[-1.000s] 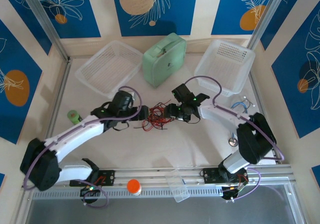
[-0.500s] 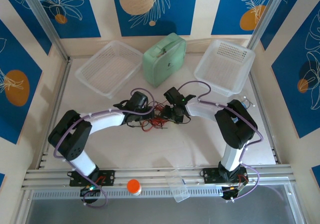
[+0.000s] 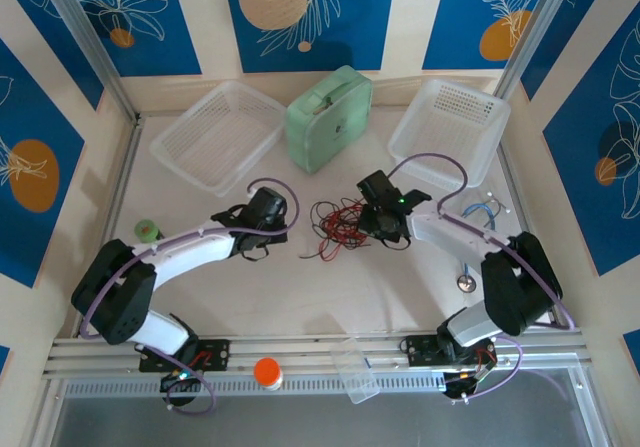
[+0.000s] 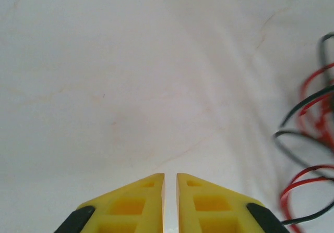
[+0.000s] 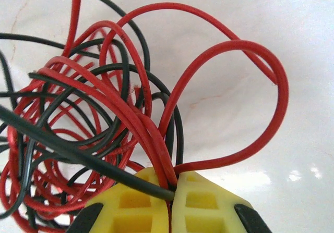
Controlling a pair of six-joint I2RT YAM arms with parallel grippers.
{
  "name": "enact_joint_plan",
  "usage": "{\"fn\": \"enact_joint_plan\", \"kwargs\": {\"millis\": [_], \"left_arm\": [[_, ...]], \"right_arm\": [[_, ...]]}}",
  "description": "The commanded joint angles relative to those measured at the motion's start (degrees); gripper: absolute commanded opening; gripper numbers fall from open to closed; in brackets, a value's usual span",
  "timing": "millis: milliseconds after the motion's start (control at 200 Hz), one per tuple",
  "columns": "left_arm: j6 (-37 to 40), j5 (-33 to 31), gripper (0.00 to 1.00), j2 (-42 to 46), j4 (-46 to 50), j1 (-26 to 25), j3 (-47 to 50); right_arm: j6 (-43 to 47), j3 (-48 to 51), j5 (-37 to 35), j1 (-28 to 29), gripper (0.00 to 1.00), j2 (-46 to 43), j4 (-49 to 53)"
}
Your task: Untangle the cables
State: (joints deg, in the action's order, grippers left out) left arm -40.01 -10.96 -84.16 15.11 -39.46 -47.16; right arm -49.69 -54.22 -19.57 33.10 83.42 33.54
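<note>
The cables [image 3: 335,227] lie as one tangle of thin red and black wires on the white table between the two arms. My right gripper [image 3: 373,225] is at the tangle's right edge. In the right wrist view its yellow fingers [image 5: 206,201] are shut on several red and black strands of the cables [image 5: 104,108], which loop out ahead. My left gripper [image 3: 274,221] is a little left of the tangle. In the left wrist view the left gripper [image 4: 170,175] is all but shut over bare table, holding nothing, with cables [image 4: 308,139] at the right edge.
A clear tray [image 3: 215,132], a mint-green case [image 3: 328,117] and a white basket [image 3: 450,127] line the back. A green roll [image 3: 147,231] sits at the left. A blue stethoscope [image 3: 482,210] with its metal disc [image 3: 466,281] lies at the right. An orange object [image 3: 267,371] and a clear cup [image 3: 355,367] rest on the front rail.
Both grippers have closed. The left one has come down, empty. The right one has closed on cable strands and moved right, and the tangle has shifted with it.
</note>
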Motion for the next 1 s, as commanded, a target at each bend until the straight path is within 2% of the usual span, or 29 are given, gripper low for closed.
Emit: {"fn": "enact_joint_plan", "kwargs": {"millis": [0, 65, 195, 275, 415, 560, 660, 805, 900, 995], "left_arm": [[0.6, 1.7, 0.17, 0.1, -1.0, -0.1, 2.1], [1.2, 4.5, 0.26, 0.5, -3.5, -0.3, 2.2], [3.4, 11.5, 0.47, 2.7, -5.0, -1.2, 0.0], [4.4, 14.7, 0.54, 3.3, -1.9, -2.4, -3.2], [3.9, 19.0, 0.61, 1.2, 2.6, -5.2, -7.9], [0.2, 21.0, 0.65, -4.2, 0.2, -8.1, -9.7], [-2.5, 19.0, 0.7, -8.6, -1.6, -9.1, -10.8], [-4.2, 15.6, 0.7, -14.3, -0.2, -9.4, -14.0], [-4.4, 14.2, 0.67, -16.9, 0.8, -9.6, -15.7], [-4.4, 12.1, 0.58, -18.2, 0.8, -9.7, -15.6]], "right_arm": [[3.1, 1.9, 2.9, -0.4, 0.0, -1.8, 2.1], [2.9, 2.3, 6.4, -0.4, 0.04, -1.5, 1.0], [1.4, 2.5, 12.9, -0.3, 0.28, 0.1, 0.2], [0.7, 2.6, 13.9, -0.1, 0.45, -0.4, 0.8], [1.1, 1.2, 11.5, 0.0, 0.61, -3.9, 4.3], [2.8, -1.7, 8.8, 0.0, 0.65, -4.3, 7.8], [3.3, -2.5, 8.6, -0.2, 0.65, -1.7, 7.2], [2.1, -2.8, 8.7, -0.3, 0.66, 4.2, 4.6], [1.0, -1.9, 8.2, -0.3, 0.69, 7.8, 2.5], [0.1, -0.4, 8.2, -0.4, 0.71, 10.1, 0.7]]}}
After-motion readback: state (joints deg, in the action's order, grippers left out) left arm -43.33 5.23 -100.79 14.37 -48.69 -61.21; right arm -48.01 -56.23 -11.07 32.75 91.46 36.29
